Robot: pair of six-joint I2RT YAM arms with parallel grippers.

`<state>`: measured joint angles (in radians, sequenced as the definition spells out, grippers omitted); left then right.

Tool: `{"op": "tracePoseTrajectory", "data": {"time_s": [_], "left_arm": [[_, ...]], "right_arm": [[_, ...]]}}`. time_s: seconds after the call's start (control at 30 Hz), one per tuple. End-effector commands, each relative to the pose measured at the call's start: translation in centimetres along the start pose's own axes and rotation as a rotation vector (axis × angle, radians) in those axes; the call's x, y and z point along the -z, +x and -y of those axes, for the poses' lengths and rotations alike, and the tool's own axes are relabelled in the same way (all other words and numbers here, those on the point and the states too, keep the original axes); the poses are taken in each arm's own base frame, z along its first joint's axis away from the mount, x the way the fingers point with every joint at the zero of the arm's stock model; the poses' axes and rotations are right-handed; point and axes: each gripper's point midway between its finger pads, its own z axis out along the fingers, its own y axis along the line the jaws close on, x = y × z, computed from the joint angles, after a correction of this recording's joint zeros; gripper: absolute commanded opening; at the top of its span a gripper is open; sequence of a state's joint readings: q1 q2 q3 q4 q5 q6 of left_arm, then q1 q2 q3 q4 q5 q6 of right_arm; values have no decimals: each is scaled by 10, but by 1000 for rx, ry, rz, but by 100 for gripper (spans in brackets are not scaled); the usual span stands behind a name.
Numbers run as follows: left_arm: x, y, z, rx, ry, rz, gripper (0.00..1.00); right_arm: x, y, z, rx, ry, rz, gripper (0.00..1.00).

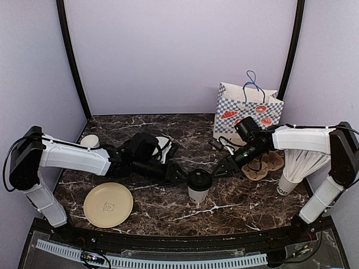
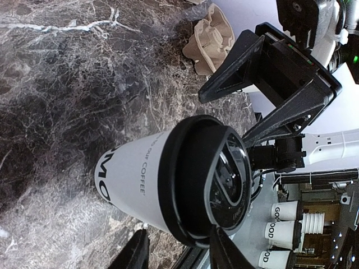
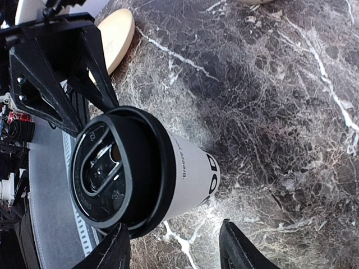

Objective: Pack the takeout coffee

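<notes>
**Two open grippers flank one lidded cup**

From above: the lidded cup (image 1: 199,186) stands upright on the marble table (image 1: 168,216), front and centre. The left gripper (image 1: 180,175) sits just to its left and the right gripper (image 1: 222,169) just to its right. At this size I can't make out the fingers, or whether anything touches. The right arm covers part of the cardboard carrier (image 1: 265,166), with the checked bag (image 1: 247,109) behind it. A pale round rim (image 1: 90,140) peeks out behind the left arm, too hidden to name.

Left wrist: the cup fills the frame, black lid toward the camera, its print only partly readable. This gripper's own fingers (image 2: 137,255) are cut off at the bottom edge and spread apart. One tip overlaps the lid's rim, but contact is unclear. Beyond the cup, the right gripper's fingers are splayed wide.

Right wrist: same cup, other side. Only the tips of its fingers (image 3: 115,249) show, set wide, with the cup lying beyond them. The left gripper stands spread behind the lid, blocking part of a tan plate (image 3: 126,33).
</notes>
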<state>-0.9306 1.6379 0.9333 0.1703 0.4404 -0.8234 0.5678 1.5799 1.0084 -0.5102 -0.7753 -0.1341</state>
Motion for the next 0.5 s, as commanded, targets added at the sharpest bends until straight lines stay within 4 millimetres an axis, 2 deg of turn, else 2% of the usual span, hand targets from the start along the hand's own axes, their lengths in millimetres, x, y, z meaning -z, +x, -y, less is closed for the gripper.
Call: {"op": "tracePoseTrajectory", "data": {"time_s": [0.0,0.27,0.47], "left_arm": [[-3,-3,0,-10,7,-2,39],[-10,15,-38,47,-106,-50,36],[-14,32,-70,107,-176,-94,34]], "right_arm": [[-2,1,-6,10,-43,-7,54],[-14,9,2,-31,-54,-46,55],[-29,20,21,-83,-23,-106,54]]}}
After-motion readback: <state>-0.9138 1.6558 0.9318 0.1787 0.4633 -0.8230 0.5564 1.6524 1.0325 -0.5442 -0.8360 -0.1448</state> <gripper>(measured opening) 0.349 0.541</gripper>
